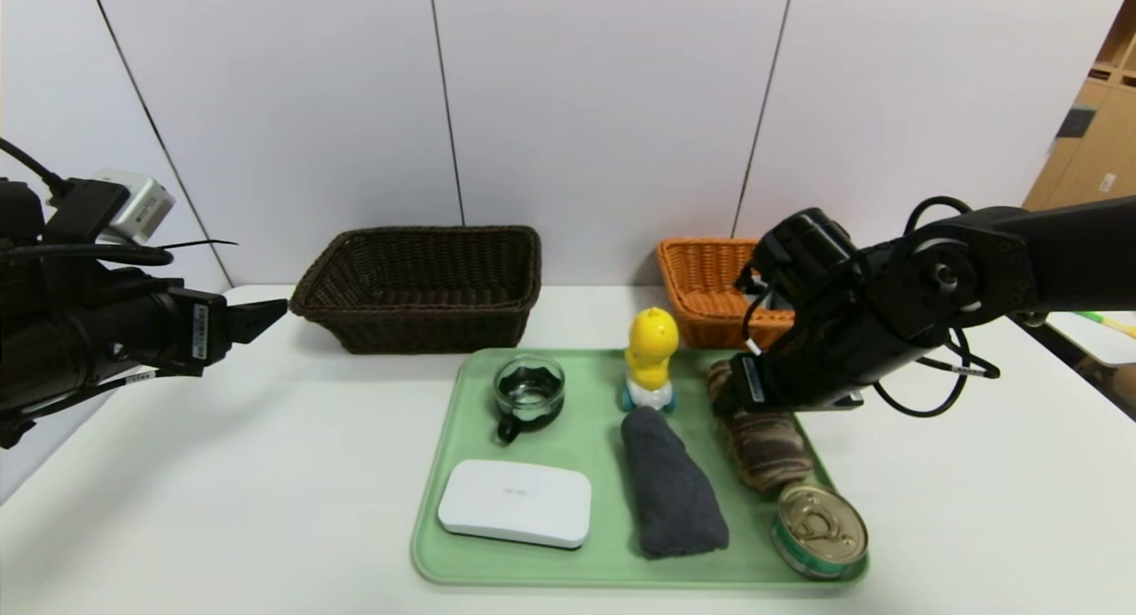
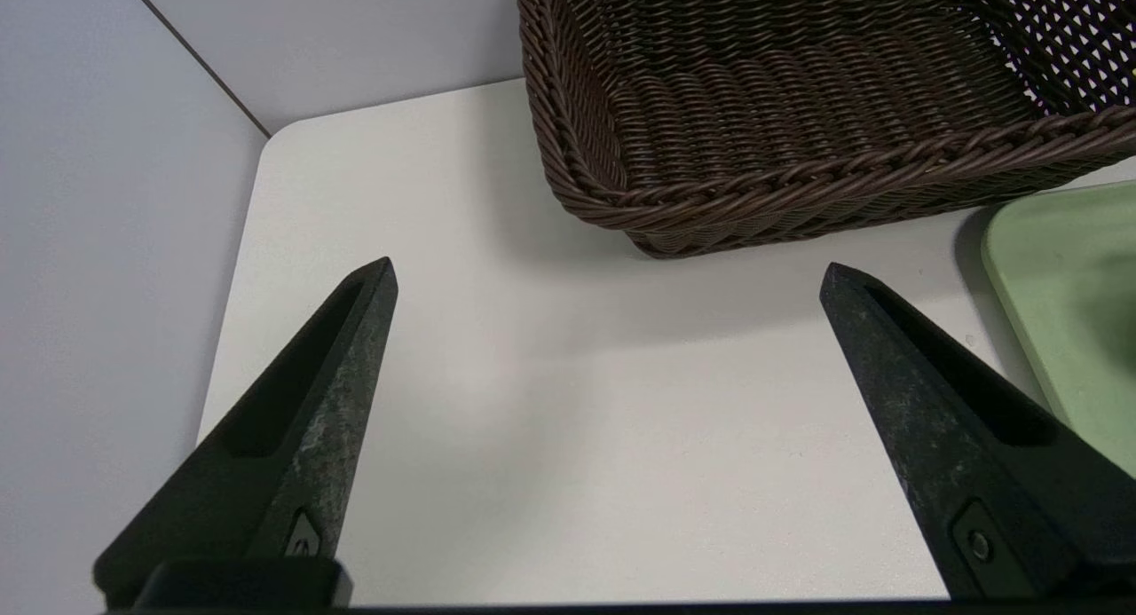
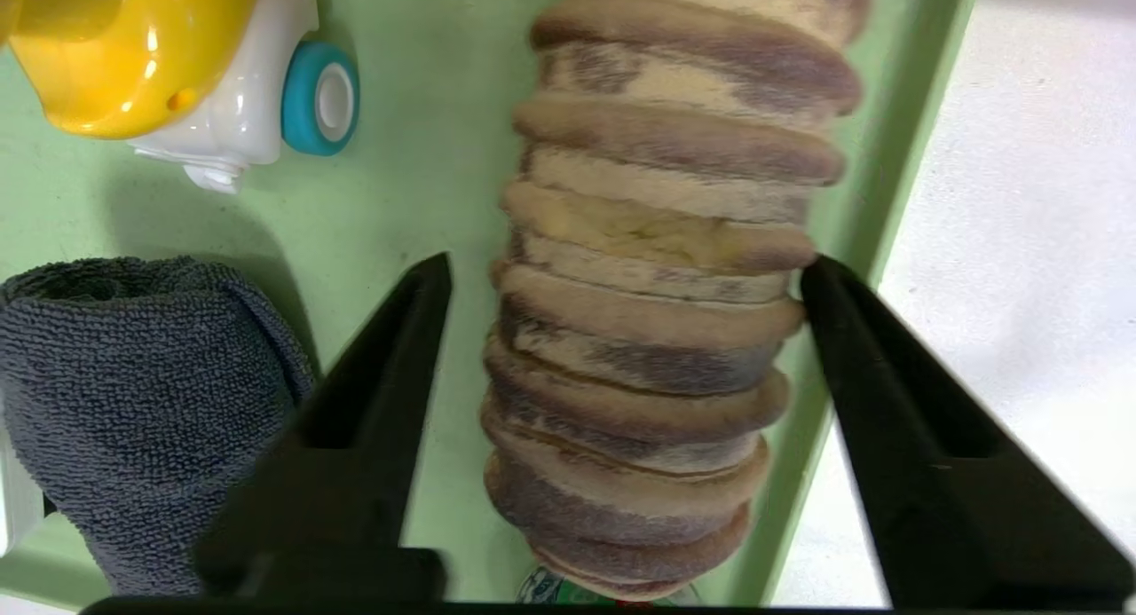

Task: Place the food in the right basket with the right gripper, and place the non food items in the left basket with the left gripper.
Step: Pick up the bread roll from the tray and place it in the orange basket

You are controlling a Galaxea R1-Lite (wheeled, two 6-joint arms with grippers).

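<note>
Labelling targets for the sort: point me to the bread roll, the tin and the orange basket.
bread roll (image 3: pixel 648 331), right wrist view, middle of its ridged top.
tin (image 1: pixel 820 528), head view, centre of the gold lid.
orange basket (image 1: pixel 701 287), head view, inner woven wall, left of the arm.

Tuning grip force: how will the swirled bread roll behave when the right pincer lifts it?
The bread roll looks soft and ridged, so it probably squashes rather than slips. It is long, and the right pincer straddles it near mid-length, so the ends may sag slightly. Likely light.
</note>
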